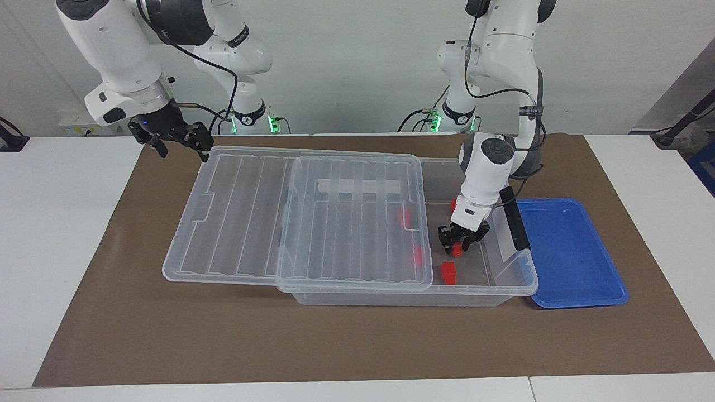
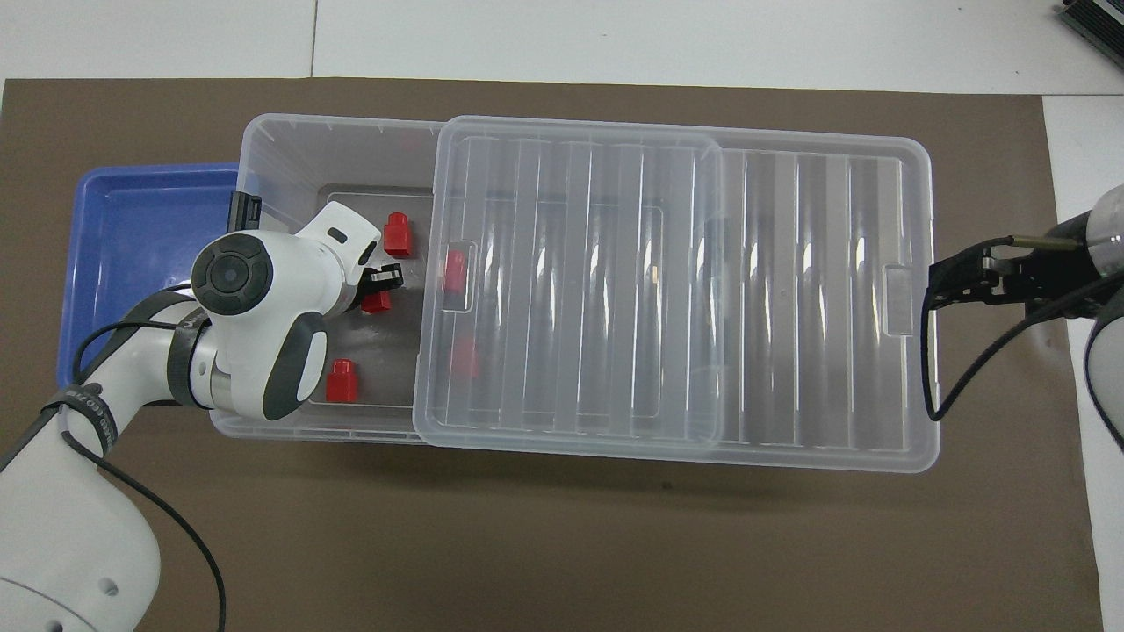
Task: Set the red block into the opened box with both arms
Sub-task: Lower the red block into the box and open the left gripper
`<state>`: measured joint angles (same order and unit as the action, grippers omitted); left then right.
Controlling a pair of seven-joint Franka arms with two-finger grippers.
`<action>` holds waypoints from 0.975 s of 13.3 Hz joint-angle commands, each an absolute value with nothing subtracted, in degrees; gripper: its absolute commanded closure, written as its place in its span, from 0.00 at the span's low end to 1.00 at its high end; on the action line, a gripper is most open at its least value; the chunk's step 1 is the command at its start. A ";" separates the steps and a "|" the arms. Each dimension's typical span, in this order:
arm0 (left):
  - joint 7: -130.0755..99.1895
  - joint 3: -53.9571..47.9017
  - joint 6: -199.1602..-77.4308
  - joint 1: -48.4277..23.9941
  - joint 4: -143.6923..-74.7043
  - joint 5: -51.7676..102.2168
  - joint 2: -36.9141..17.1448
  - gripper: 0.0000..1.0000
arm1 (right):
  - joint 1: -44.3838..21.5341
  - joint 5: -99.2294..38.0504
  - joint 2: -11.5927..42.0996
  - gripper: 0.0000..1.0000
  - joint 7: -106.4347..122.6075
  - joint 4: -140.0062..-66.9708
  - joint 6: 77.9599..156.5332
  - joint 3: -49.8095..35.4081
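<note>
The clear box (image 1: 505,286) has its ribbed lid (image 1: 251,218) slid toward the right arm's end, so the part at the left arm's end stands uncovered. My left gripper (image 1: 458,241) is down inside that uncovered part, right at a red block (image 1: 457,250) low over the box floor. From overhead, this block (image 2: 378,303) peeks out beside the left gripper (image 2: 379,283). My right gripper (image 1: 181,149) hangs open and empty at the lid's end edge, with nothing between its fingers.
Two more red blocks (image 2: 397,235) (image 2: 341,381) lie in the uncovered part of the box, and two (image 2: 454,270) (image 2: 464,358) show through the lid (image 2: 790,298). A shallow blue tray (image 1: 564,251) sits against the box at the left arm's end.
</note>
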<state>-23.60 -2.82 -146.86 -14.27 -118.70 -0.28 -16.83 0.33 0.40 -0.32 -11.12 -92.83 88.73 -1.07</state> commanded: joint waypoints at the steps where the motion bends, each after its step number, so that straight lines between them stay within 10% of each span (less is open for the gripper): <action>1: -23.29 -2.11 -145.39 -14.33 -117.26 -1.41 -16.61 0.26 | 1.49 -0.79 -1.58 0.00 -11.69 -94.04 88.42 -1.14; 13: -22.24 -1.49 -99.89 -12.05 -90.30 -0.44 -11.60 0.34 | 1.41 -0.79 -1.58 0.00 -11.69 -94.04 88.42 -1.23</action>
<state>-23.51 -1.73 -107.17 -13.72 -95.43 -0.32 -11.68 0.96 0.35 -0.32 -11.12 -92.85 88.73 -0.95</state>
